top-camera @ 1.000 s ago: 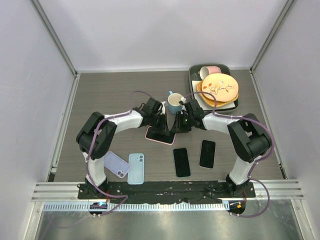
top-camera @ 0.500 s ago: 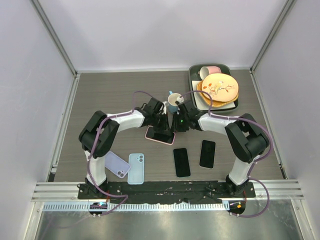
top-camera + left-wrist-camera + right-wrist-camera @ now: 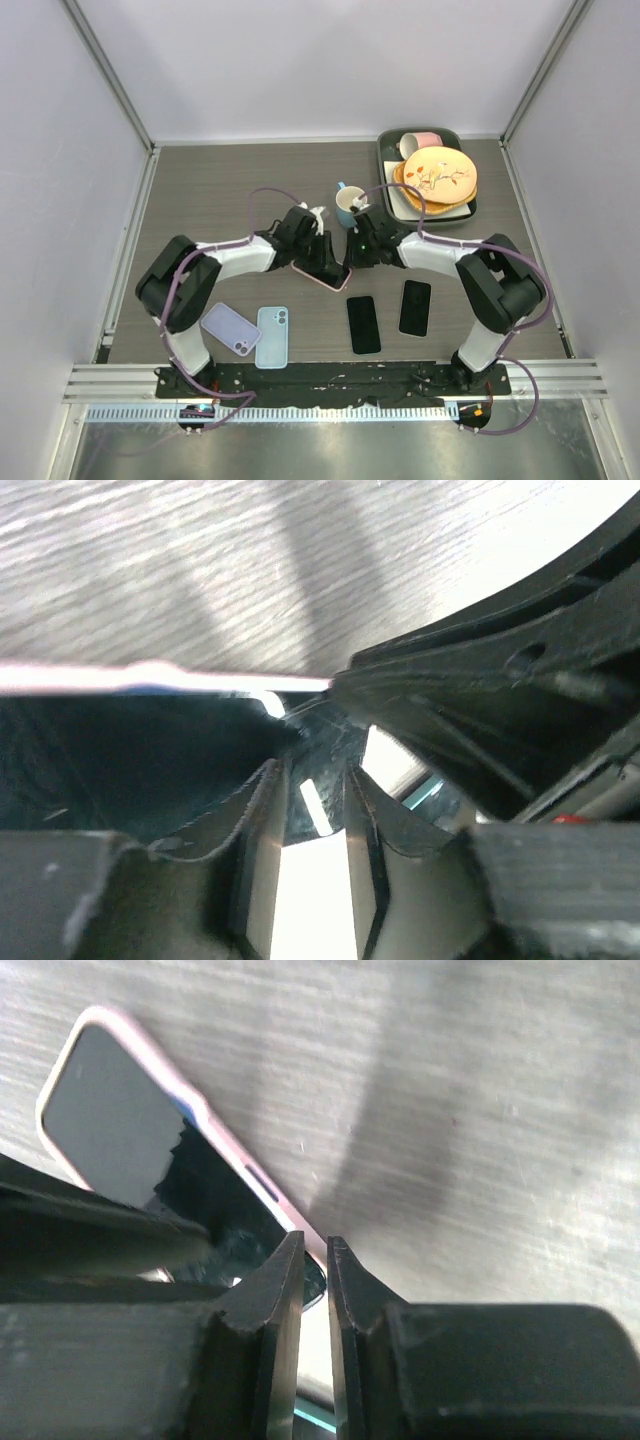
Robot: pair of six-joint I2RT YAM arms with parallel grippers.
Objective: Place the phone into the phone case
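1. Left jaws, nearly together with nothing visibly pinched, sit over the pink case's (image 3: 332,284) middle, toward its right end.
2. The phone (image 3: 110,1125) lies in that case, central on the tabletop (image 3: 200,200), long axis running between the 2 arms.
3. Right jaws, nearly closed, sit over its right corner.

Three phones lie on the bench (image 3: 200,200): a pink-cased phone (image 3: 318,276) between the left pincer (image 3: 328,262) and right pincer (image 3: 352,256), and a black phone (image 3: 364,324) and second black phone (image 3: 415,307) nearer than the right pincer. Two empty cases, a lilac case (image 3: 232,328) and a blue case (image 3: 272,336), lie nearer than the left pincer. Beyond the right pincer are two cups, a blue mug (image 3: 349,207) and a pink cup (image 3: 425,141), one tray (image 3: 388,150), and a plate stack (image 3: 440,178) of unclear count.
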